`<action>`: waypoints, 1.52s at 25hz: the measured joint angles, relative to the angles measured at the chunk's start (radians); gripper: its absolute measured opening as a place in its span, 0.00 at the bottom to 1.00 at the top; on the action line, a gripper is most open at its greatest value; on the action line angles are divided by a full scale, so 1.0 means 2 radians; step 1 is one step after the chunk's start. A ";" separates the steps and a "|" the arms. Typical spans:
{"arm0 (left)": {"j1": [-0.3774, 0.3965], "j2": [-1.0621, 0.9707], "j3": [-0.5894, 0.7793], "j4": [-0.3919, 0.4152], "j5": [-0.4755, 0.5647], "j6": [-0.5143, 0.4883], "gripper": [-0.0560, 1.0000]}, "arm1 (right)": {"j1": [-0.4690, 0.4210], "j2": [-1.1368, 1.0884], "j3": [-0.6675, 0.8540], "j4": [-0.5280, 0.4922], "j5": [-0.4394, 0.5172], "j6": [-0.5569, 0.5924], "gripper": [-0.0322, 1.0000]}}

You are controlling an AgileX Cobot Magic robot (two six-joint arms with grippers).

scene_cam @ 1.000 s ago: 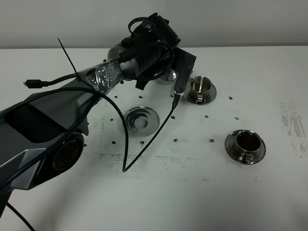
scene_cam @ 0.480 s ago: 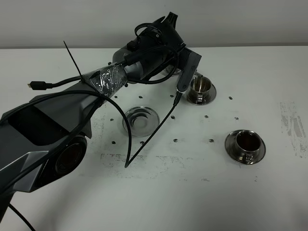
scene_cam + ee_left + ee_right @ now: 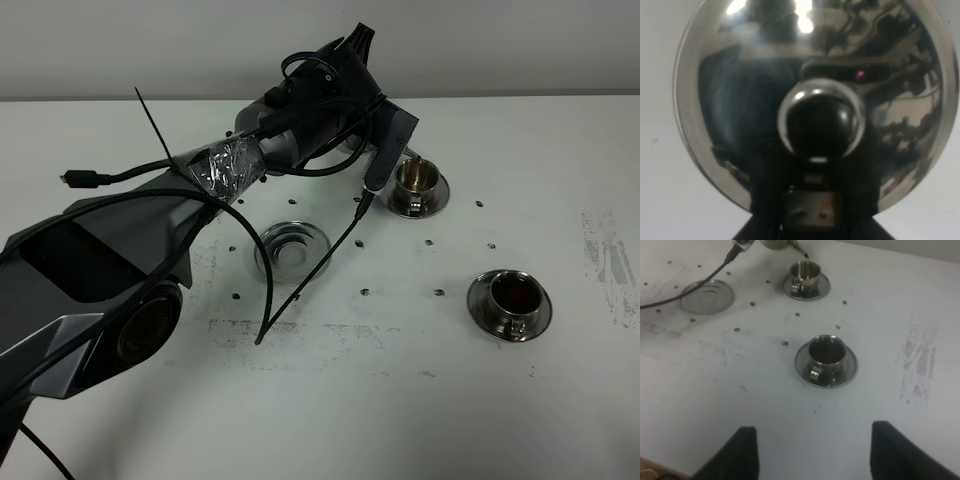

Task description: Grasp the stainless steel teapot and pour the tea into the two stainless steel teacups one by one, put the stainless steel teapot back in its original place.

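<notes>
1. Left gripper (image 3: 811,212): only a dark mass shows, at the edge of the left wrist view and against the pot's handle side. The gap between the fingers is narrow. It is clamped on item 2 and carries it clear of the table (image 3: 450,400).
2. Stainless steel teapot (image 3: 735,100): held in the air and tipped. Its domed lid fills the left wrist view, with the round knob (image 3: 820,125) at the centre. From the high camera it is almost wholly hidden behind the left arm (image 3: 130,250). From the right wrist camera the thin spout (image 3: 801,250) has its tip just above the mouth of item 3.
3. Far teacup (image 3: 415,178): upright on its own saucer (image 3: 437,198), directly under the spout.
4. Empty saucer (image 3: 293,248): the pot's resting place. It lies flat and bare beside item 3, apart from it.
5. Near teacup (image 3: 510,295): upright on its saucer (image 3: 485,312), well apart from item 3. Its inside looks dark brown.
6. Black cable (image 3: 310,275): hangs from the left wrist and crosses in front of item 4 in the high view.
7. Silver tape (image 3: 225,165): wrapped round the left forearm.
8. Right gripper (image 3: 815,429): fingers (image 3: 742,455) spread wide with nothing between them. It hangs back from item 5, over bare table.
</notes>
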 joint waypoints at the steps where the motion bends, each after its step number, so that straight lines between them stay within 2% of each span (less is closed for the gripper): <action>1: 0.000 0.001 0.000 0.000 -0.003 0.004 0.22 | 0.000 0.000 0.000 0.000 0.000 0.000 0.49; 12: 0.000 0.003 0.000 0.022 -0.030 0.020 0.22 | 0.000 0.000 0.000 0.000 0.000 0.000 0.49; 23: 0.000 0.004 0.000 0.024 -0.028 0.053 0.22 | 0.000 0.000 0.000 0.000 0.000 0.000 0.49; 38: 0.000 0.004 0.000 0.036 -0.028 0.056 0.22 | 0.000 0.000 0.000 0.000 0.000 0.000 0.49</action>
